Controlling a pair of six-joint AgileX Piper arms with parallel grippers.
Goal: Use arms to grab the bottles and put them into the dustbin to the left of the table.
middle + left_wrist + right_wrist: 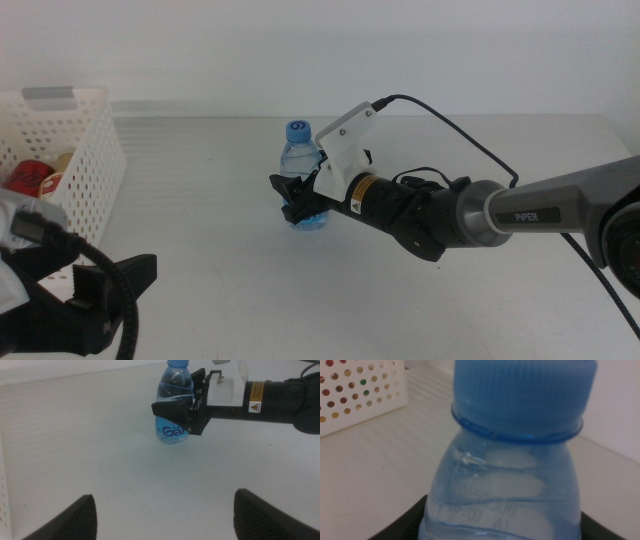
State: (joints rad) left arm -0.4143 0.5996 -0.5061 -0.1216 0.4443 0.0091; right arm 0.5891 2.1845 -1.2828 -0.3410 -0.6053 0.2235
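A small clear water bottle (300,150) with a blue cap stands upright mid-table. My right gripper (300,205) reaches in from the right and its jaws sit on either side of the bottle's lower body, shut on it. The right wrist view is filled by the bottle (510,485), with a dark jaw pressed against each flank. The left wrist view shows the same bottle (172,390) held by the right gripper (172,415). My left gripper (90,300) waits open at the near left, well short of the bottle. The white perforated dustbin (70,130) stands at the far left.
Inside the dustbin I see a red can (28,176) and a pale yellowish item (64,160). The dustbin (360,390) also shows behind the bottle in the right wrist view. The right arm's black cable (450,125) arches over the table.
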